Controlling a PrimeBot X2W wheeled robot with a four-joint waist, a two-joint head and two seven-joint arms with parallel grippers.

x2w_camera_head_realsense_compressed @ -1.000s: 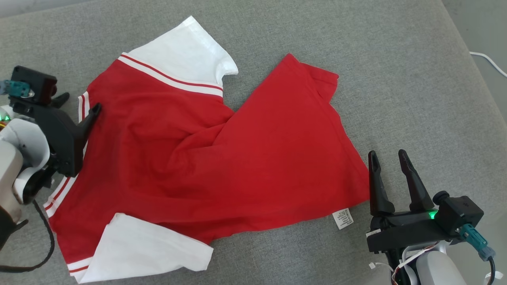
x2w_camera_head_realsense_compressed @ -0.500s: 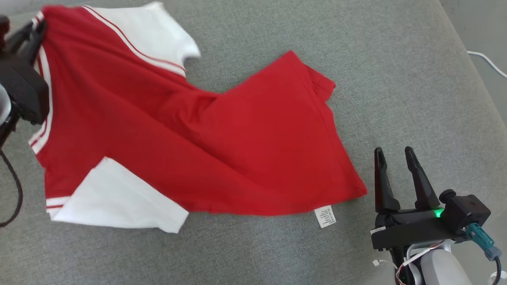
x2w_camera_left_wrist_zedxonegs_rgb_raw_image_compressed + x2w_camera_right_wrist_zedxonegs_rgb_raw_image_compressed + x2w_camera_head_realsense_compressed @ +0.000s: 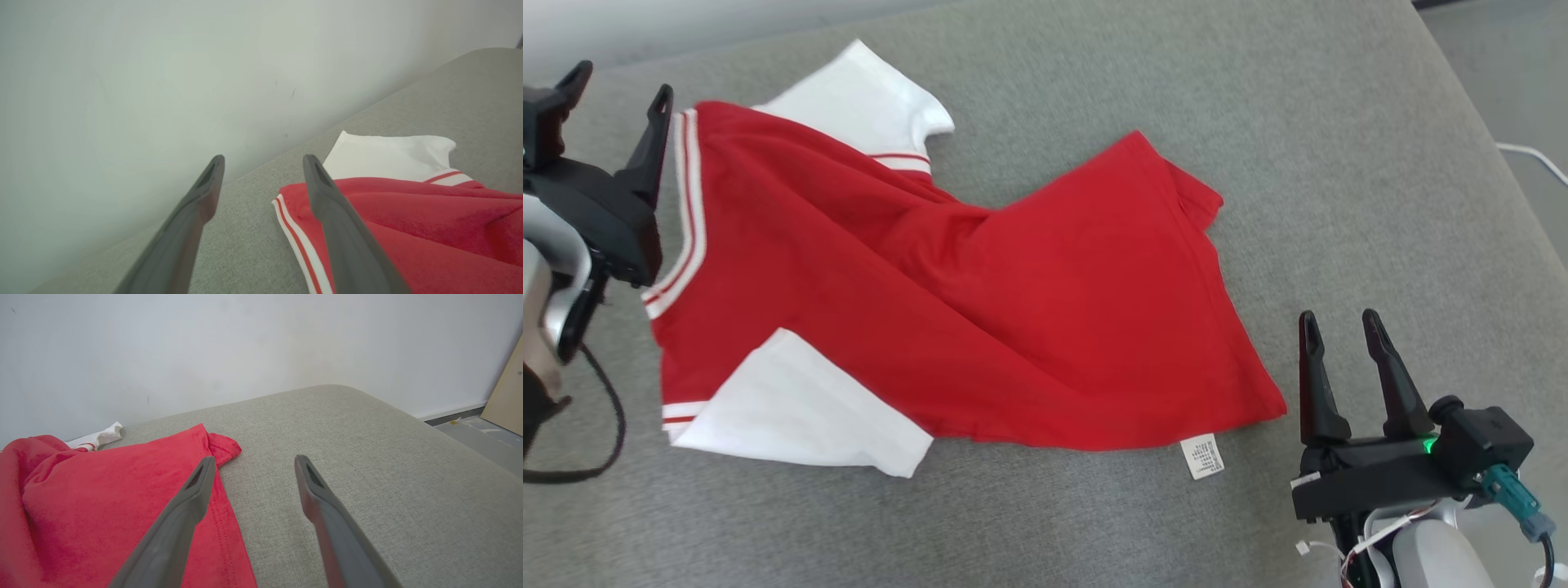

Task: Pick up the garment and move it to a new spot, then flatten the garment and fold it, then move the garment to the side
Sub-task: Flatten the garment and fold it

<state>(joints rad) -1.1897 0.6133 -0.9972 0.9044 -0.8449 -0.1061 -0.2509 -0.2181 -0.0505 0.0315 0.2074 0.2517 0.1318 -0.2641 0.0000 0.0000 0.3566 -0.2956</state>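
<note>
Grey woven upholstery is covering the cushion that is carrying everything. At its left edge the left claw is hovering with its fingers spread apart and nothing between them. One finger is sitting just beside the shirt's striped edge, though whether it is touching the cloth I cannot tell.

The shirt is lying across the left and middle of the cushion, and it is not lying flat. One white sleeve is pointing toward the far edge and the other toward the near edge, with the red body bunching into diagonal ridges between them. Further right the hem is fanning out, with its far corner folding over on itself. A small care label is poking out at the near hem corner. Toward the cushion's near right corner the right claw is sitting just beside that hem, fingers apart and gripping nothing.

The shirt is looking light, soft and limp, so it is likely to sag and drag rather than keep its shape. Pinching a stitched edge is looking safest: the striped edge for the left claw, and the hem corner by the label for the right.
</note>
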